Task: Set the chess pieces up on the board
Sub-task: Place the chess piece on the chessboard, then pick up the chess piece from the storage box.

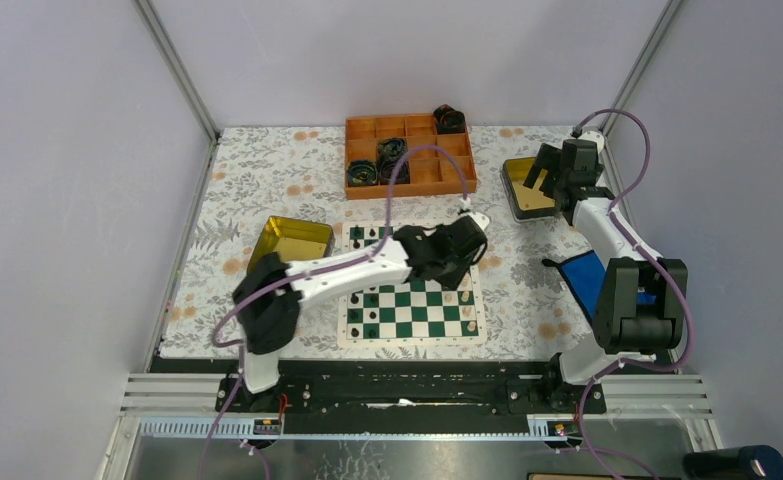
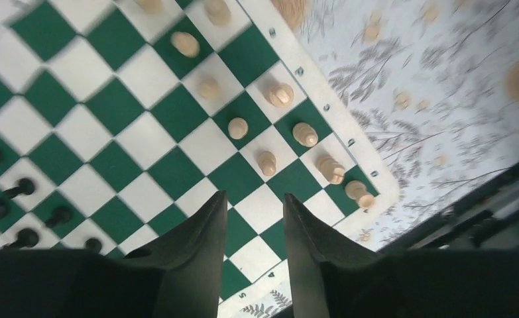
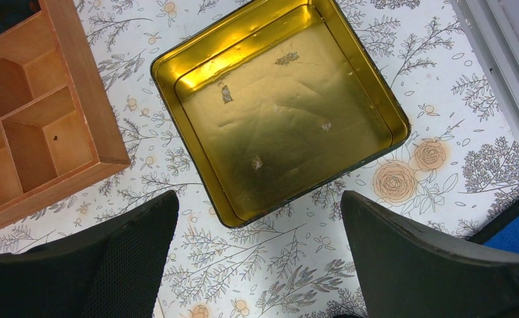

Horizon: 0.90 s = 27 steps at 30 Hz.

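The board of green and white squares lies at the table's middle front. Cream chess pieces stand in two rows along its right side. Black chess pieces stand along its left side. My left gripper hovers above the board's near right part, over bare squares beside the cream rows. Its jaws are a little apart with nothing between them. In the top view its wrist covers the board's far right part. My right gripper is wide open and empty, above the tablecloth just short of a yellow-lined tin.
An orange compartment tray with black coiled rolls stands at the back centre; its corner shows in the right wrist view. The right tin holds nothing. A second yellow tin sits left of the board. A blue object lies by the right arm.
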Tool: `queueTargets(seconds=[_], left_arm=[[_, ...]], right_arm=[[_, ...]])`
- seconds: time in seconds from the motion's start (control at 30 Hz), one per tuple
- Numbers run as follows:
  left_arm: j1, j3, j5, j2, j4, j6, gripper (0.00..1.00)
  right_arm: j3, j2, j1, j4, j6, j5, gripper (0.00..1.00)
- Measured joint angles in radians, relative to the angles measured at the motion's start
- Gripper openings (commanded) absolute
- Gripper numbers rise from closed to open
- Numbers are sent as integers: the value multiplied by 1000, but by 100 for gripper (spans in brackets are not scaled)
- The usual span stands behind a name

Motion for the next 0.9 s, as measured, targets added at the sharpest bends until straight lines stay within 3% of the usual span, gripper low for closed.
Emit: queueTargets(seconds=[0.27,0.53,0.9], left_arm=[[57,-29,-166,-308,-50,-139,53],[490,-318,-200,-489,-94,-311,52],[778,-491,-190,-572,-127,-348,50]], right_arm=[[0,0,0,0,0,-6,100],[0,0,0,4,4,-9,100],[0,0,0,7,12,-27,100]])
